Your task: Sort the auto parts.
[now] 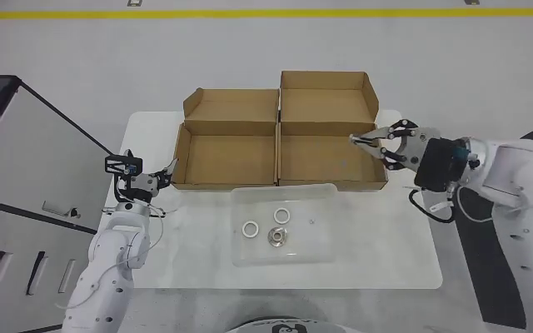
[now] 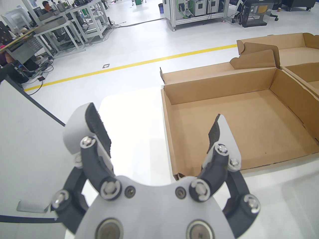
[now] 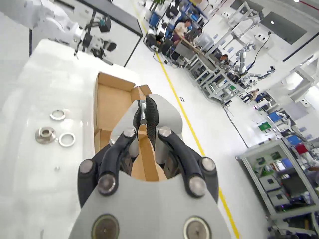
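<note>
Steel bolt (image 3: pixel 142 115), small & cylindrical, clamped in right tool (image 3: pixel 145 103) over right cardboard box (image 1: pixel 325 158). Left tool (image 2: pixel 155 114) spread apart, empty, beside left box (image 1: pixel 229 158). Flat rings (image 1: pixel 249 228) & flanged bush (image 1: pixel 277 237) lie in clear tray (image 1: pixel 325 193) on white worktop (image 1: pixel 383 258).

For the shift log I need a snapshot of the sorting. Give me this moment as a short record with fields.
right hand: shut on a small metal bolt, above the right box
left hand: open, holding nothing, beside the left box
clear tray: holds two rings and one flanged part
progress: at least four parts not yet sorted
</note>
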Available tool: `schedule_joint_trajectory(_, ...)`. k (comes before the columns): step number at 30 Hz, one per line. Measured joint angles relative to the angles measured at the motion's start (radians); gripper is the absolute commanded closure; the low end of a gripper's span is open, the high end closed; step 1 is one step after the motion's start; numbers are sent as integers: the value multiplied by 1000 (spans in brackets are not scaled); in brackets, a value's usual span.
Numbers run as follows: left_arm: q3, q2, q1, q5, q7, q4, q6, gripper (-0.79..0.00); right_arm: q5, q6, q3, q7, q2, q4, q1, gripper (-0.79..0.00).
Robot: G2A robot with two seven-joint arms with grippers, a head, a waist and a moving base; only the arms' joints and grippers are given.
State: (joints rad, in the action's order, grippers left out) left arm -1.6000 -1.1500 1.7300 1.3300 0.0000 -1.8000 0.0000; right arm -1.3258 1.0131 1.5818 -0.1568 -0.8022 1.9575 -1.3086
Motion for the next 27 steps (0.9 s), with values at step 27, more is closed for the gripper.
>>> schedule_joint_trajectory(27,0,0,0,0,0,0,0,-785,-597,-1,-861,-352,120,-504,764,0)
